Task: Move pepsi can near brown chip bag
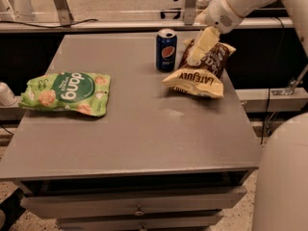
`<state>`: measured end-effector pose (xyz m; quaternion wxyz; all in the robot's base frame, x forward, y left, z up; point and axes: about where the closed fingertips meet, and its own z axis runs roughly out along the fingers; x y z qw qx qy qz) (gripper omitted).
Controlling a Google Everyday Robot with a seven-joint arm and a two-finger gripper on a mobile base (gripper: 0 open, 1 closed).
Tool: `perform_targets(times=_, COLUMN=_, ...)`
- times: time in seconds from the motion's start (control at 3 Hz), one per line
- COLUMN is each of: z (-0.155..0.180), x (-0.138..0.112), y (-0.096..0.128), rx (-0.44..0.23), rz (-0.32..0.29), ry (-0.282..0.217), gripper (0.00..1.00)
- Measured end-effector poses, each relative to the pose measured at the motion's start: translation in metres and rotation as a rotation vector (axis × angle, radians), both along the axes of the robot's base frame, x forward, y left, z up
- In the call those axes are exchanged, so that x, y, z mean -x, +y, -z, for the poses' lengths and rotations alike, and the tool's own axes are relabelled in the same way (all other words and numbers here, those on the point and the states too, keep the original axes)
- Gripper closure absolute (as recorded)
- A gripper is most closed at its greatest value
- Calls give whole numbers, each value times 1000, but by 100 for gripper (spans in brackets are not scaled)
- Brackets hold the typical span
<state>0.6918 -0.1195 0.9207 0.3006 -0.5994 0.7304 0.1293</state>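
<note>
The pepsi can (166, 50) stands upright at the table's back edge, dark blue with a silver top. The brown chip bag (202, 71) lies just to its right, almost touching it, with its cream-yellow end toward the front. My gripper (193, 57) hangs from the white arm at the upper right. It is above the top of the bag, just right of the can and clear of it. It is open and holds nothing.
A light-green "dang" bag (67, 93) lies at the table's left side. The grey table (144, 134) has drawers under its front edge. A metal rail and frame legs run behind it. The robot's white body (284, 177) fills the lower right.
</note>
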Motion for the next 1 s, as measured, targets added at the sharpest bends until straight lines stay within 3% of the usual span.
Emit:
perform_targets(times=0.33, z=-12, x=7, y=-33, rx=-166, rz=118, ry=-23, gripper=0)
perform_targets(times=0.67, z=-23, x=17, y=-73, rx=-346, rz=242, ry=-79, gripper=0)
perform_targets(times=1.0, z=-28, x=16, y=-97, rx=-373, rz=302, ry=-115, gripper=0)
